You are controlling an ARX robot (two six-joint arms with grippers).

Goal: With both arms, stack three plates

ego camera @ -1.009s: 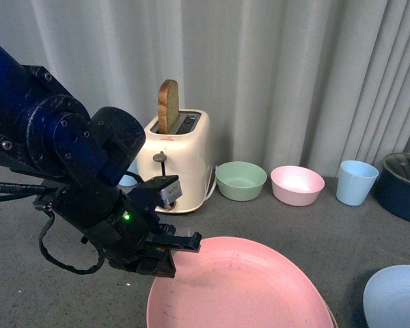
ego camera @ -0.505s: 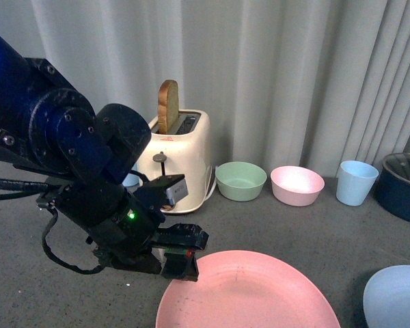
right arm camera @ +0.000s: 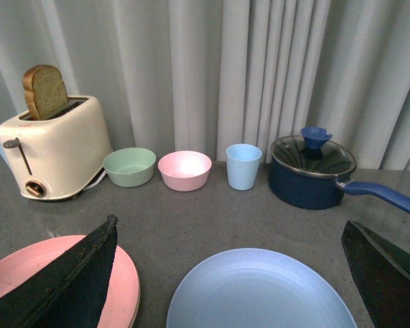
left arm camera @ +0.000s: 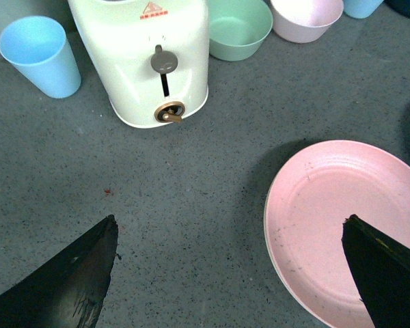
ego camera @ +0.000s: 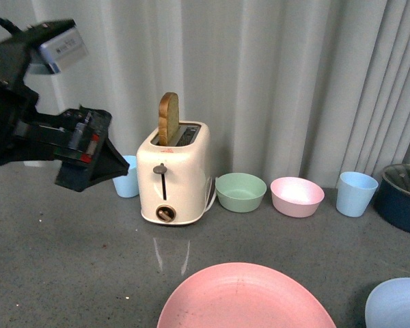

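The pink plate [ego camera: 246, 297] lies flat at the table's front edge, and the light blue plate [ego camera: 396, 304] lies to its right. My left gripper [ego camera: 89, 164] hangs open, high at the left and well clear of the table. In the left wrist view the pink plate [left arm camera: 342, 225] sits far below the left gripper [left arm camera: 229, 273], nearer to one black finger [left arm camera: 386, 273]. My right gripper [right arm camera: 229, 273] is open just above the light blue plate [right arm camera: 260, 290]. The pink plate [right arm camera: 126, 287] shows beside one of its fingers. The right gripper is out of the front view.
Along the curtain stand a cream toaster [ego camera: 174, 174] holding a bread slice, a green bowl [ego camera: 240, 191], a pink bowl [ego camera: 297, 196], a blue cup [ego camera: 355, 193] and a dark blue lidded pot [ego camera: 403, 198]. Another blue cup [ego camera: 126, 176] stands left of the toaster.
My left gripper was down at the pink plate's left rim. It has since risen and pulled back to the left. The pink plate slid slightly right and now lies free.
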